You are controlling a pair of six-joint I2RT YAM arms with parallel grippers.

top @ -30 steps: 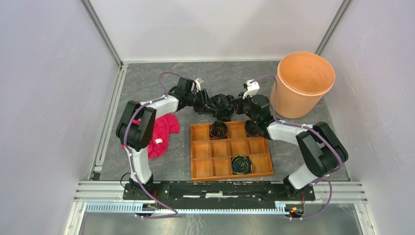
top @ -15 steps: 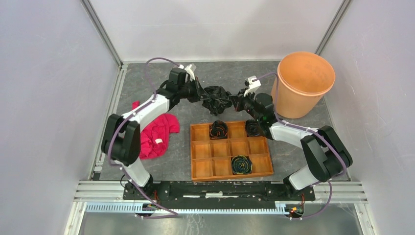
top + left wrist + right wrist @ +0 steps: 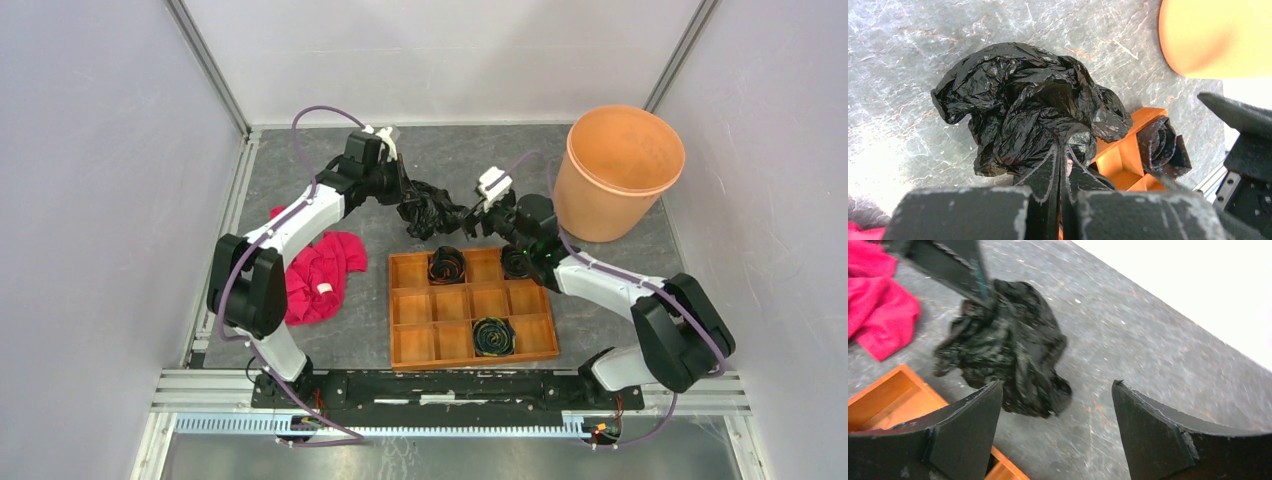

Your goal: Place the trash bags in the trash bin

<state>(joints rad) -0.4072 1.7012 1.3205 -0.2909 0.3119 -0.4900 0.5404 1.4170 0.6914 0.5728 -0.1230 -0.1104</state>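
Top view: the right end effector (image 3: 468, 214) has just released the black trash bag (image 3: 430, 208), leaving it to the left end effector (image 3: 408, 203). The bag hangs at centre frame, well apart from the orange trash bin (image 3: 600, 215) at upper right, so the right arm must likely take it over again.

Left wrist view: only here is the clenched pinch on the film plain.

Right wrist view: the spread, empty fingers show, with the bag ahead.

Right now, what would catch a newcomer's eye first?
The crumpled black bag just beyond the wooden tray, pinched in the shut left pincer, with the open right pincer facing it. Then the big orange bin at the table's far right corner, and the red cloth lying left of the tray.
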